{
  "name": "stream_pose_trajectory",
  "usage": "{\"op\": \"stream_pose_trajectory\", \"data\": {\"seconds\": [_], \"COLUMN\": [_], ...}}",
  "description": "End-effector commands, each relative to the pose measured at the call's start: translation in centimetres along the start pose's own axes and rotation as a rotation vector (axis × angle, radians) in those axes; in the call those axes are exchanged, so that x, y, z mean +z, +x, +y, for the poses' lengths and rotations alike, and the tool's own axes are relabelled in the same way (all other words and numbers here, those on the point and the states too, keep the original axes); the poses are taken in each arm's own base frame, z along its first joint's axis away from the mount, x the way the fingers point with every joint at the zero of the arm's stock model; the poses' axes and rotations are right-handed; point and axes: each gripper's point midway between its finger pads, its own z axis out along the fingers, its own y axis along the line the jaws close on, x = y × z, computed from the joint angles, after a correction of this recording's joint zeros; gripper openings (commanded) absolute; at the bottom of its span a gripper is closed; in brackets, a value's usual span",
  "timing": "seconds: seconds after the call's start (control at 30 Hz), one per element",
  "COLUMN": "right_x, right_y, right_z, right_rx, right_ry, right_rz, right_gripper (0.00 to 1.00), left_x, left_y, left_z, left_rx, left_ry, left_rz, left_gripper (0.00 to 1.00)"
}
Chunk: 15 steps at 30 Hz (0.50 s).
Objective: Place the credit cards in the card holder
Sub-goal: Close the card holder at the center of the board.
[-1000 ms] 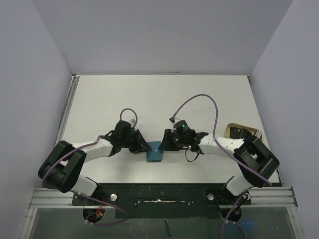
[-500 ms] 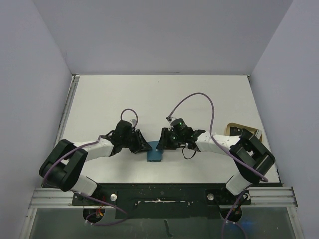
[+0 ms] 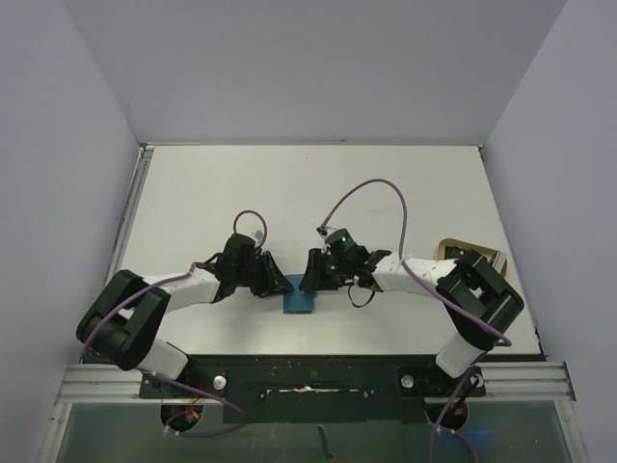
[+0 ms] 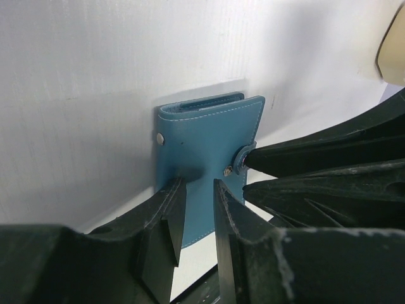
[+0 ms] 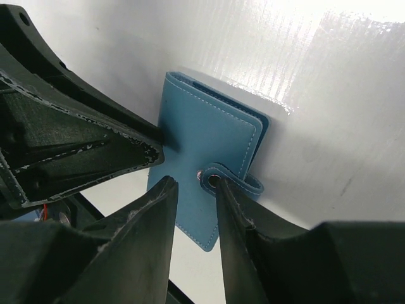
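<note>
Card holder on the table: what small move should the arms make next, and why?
Probably the right gripper should close on the snap tab and pull it up. The card holder lies shut and flat, the tab sits right at that gripper's open fingertips, and the left gripper sits over the opposite edge, seemingly pinning it down.

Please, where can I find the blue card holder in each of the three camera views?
Top external: card holder low centre, just right of the left pincer.
Left wrist: card holder centre, just beyond the left pincer.
Right wrist: card holder centre, left pincer at its left edge.
Shared landmark: the left pincer touching it.
</note>
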Motion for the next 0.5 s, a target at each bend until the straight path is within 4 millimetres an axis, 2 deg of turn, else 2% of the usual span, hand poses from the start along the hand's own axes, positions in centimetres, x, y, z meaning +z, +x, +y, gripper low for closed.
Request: {"op": "stream_pose_trajectory", "data": {"seconds": [0.0, 0.23, 0.47], "right_x": [0.2, 0.1, -2.1], "right_y": [-0.8, -0.8, -2.3], "right_z": [1.9, 2.6, 2.6], "right_rx": [-0.023, -0.023, -0.040], "right_ry": [-0.045, -0.064, -0.011], "right_rz": [-0.013, -0.006, -0.068], "right_gripper": [0.32, 0.31, 0.31], "left_x": [0.5, 0.6, 0.6], "left_y": [-0.2, 0.0, 0.1], "left_z": [-0.2, -0.1, 0.0], "left_rx": [0.024, 0.020, 0.017], "left_ry": [-0.009, -0.010, -0.017], "left_rz": [-0.009, -0.009, -0.009], "left_gripper": [0.24, 0.24, 0.24]}}
